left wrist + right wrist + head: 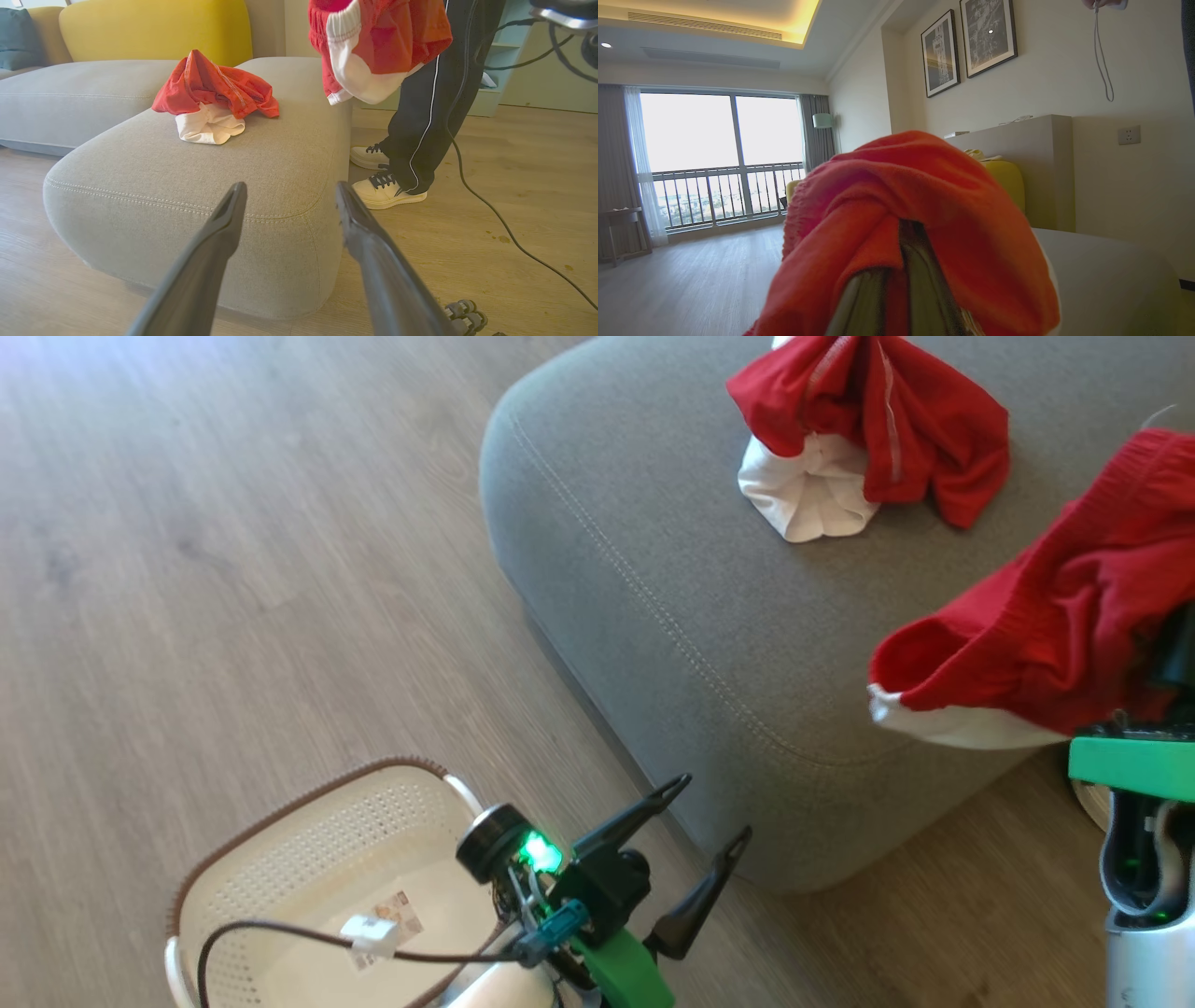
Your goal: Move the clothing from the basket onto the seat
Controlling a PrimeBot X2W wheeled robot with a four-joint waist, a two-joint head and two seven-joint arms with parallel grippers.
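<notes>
The wooden floor [233, 569] lies along the grey seat's open sides. In the left wrist view a person in dark trousers [420, 107] and pale shoes [387, 193] stands on the floor just beside the seat's far side. The cream basket [308, 859] with its brown rim stands on the floor near the seat's rounded corner, apart from it; what shows of its inside is the perforated wall and a paper label [392, 915] on the bottom, with a dark cable [271, 929] of the robot crossing in front. A crumpled heap of red and white clothing [868, 439] rests on top of the seat, back from its stitched edge. A second red piece [1036, 635] with a white hem hangs in the air at the seat's edge; the right gripper [899, 280] is clenched on this piece, and the cloth drapes over both its fingers. The left gripper [715, 806] hangs between the basket and the seat, jaws spread wide and grasping nothing, its fingertips pointing at the seat's side.
</notes>
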